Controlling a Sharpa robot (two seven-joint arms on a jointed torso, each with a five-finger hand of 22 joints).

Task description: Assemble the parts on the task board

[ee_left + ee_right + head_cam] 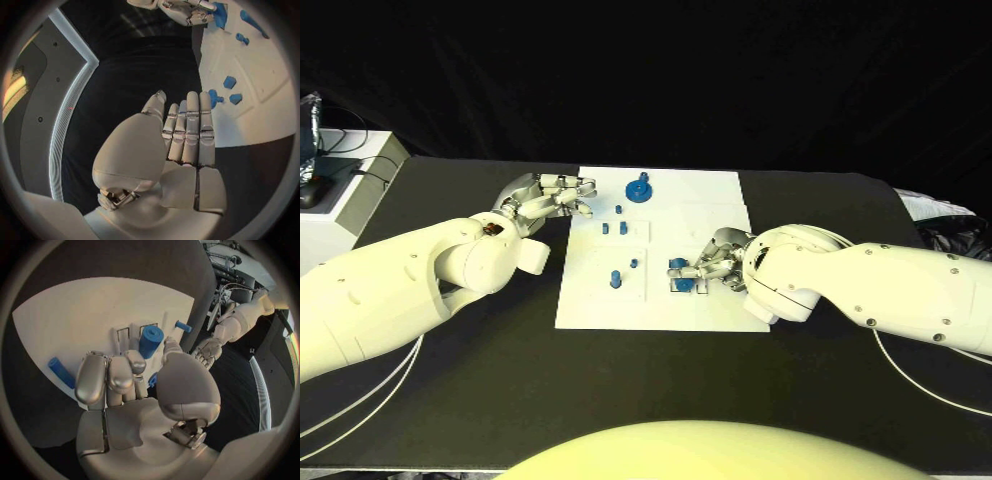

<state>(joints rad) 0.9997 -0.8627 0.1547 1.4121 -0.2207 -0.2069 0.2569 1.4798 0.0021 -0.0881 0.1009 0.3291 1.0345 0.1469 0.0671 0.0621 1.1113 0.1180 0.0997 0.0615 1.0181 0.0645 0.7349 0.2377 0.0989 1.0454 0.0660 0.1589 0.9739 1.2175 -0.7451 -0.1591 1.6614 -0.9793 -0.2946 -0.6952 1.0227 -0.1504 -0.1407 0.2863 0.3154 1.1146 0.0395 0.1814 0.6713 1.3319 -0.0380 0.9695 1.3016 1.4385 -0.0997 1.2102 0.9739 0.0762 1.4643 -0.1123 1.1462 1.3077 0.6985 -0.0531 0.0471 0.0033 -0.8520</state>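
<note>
Right wrist view: right robot hand (134, 390) fingers curl round small blue plastic cylinder (150, 341) on white flat task board (75, 320). Keep it upright, seat gently. Left robot hand (181, 135) released, fingers straight.

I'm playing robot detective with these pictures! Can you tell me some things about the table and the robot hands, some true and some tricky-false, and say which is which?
1. The task board is white. True.
2. The left robot hand holds a blue part. False: its fingers are straight and hold nothing, at the board's edge.
3. The right robot hand is over the board, right at some blue parts. True.
4. The round blue part lies off the board on the black table. False: it sits on the board, near its far edge.
5. The parts are red. False: they are blue.
</note>
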